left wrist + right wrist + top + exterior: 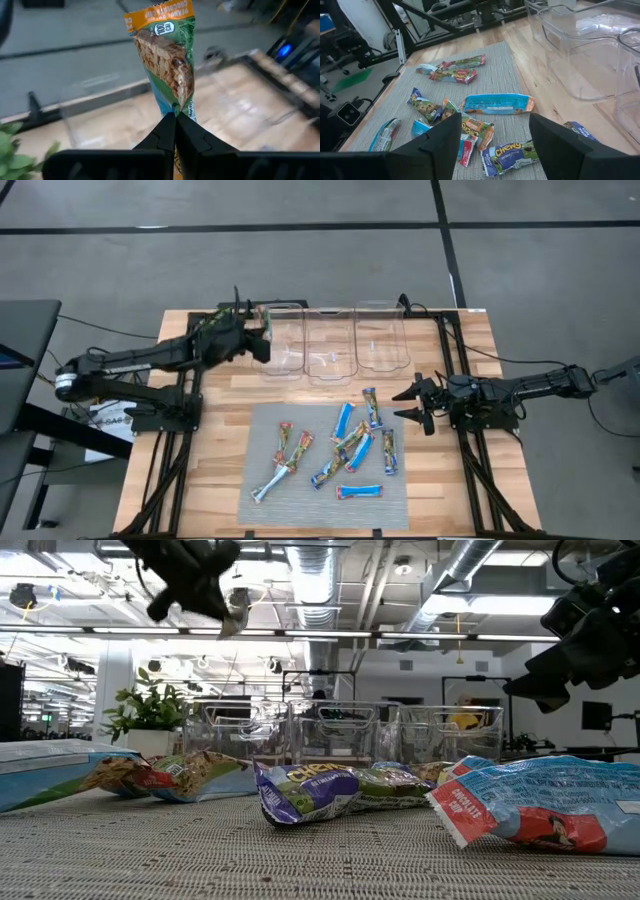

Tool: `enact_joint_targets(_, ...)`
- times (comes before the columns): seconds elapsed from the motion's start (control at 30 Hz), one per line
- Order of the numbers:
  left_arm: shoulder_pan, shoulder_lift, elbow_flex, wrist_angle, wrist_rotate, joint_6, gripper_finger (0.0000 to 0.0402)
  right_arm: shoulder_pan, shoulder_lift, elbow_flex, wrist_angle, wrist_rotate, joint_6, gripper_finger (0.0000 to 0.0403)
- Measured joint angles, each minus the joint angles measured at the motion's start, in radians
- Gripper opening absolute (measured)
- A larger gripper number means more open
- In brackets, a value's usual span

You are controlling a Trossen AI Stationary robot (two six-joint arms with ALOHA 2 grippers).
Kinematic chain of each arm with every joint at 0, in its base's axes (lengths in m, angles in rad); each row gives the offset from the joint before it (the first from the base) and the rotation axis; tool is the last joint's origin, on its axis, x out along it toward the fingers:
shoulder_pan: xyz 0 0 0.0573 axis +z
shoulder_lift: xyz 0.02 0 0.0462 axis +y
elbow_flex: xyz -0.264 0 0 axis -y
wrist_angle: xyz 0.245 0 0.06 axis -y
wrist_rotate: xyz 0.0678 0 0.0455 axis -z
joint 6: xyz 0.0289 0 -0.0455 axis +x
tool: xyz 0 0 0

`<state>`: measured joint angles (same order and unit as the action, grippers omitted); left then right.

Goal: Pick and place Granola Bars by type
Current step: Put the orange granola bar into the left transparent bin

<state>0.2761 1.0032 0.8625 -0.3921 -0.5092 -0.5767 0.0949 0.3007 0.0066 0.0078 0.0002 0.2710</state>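
A grey woven mat (300, 492) lies on the wooden tabletop (215, 435). Three clear plastic bins (330, 345) stand side by side along the far edge. A green plant (150, 712) shows near the leftmost bin.

Granola bars (345, 450) lie scattered flat on the grey mat at lower centre of the overhead frame: slim foil wrappers, some bright blue-and-white, others orange, green and brown, several overlapping near the middle and two crossed at the mat's left. One orange-and-green bar (167, 60), printed with a peanut-studded bar, stands upright in mid-air, pinched at its lower end, at upper left of centre overhead.
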Motion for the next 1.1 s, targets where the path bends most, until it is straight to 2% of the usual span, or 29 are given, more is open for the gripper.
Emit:
enact_joint_targets(0.1, 0.085, 0.047, 0.0, 0.008, 0.129, 0.028, 0.0, 0.0, 0.0, 0.0, 0.0, 0.0, 0.0, 0.0225)
enact_joint_targets(0.2, 0.129, 0.108, 0.0, 0.02, 0.213, 0.072, 0.0, 0.0, 0.0, 0.0, 0.0, 0.0, 0.0, 0.0225)
enact_joint_targets(0.3, 0.148, 0.175, -0.004, 0.026, 0.24, 0.114, 0.0, 0.0, 0.0, 0.0, 0.0, 0.0, 0.0, 0.0225)
enact_joint_targets(0.5, 0.151, 0.286, -0.102, 0.164, 0.311, 0.119, 0.0, 0.0, 0.0, 0.0, 0.0, 0.0, 0.0, 0.0225)
enact_joint_targets(0.73, 0.151, 0.344, -0.214, 0.321, 0.342, 0.135, 0.0002, 0.0, 0.0, 0.0, 0.0, 0.0, 0.0, 0.0225)
enact_joint_targets(0.83, 0.151, 0.354, -0.236, 0.358, 0.362, 0.153, 0.002, 0.0, 0.0, 0.0, 0.0, 0.0, 0.0, 0.0225)
enact_joint_targets(1.1, 0.151, 0.354, -0.246, 0.405, 0.374, 0.144, 0.0113, 0.0, 0.0, 0.0, 0.0, 0.0, 0.0, 0.0225)
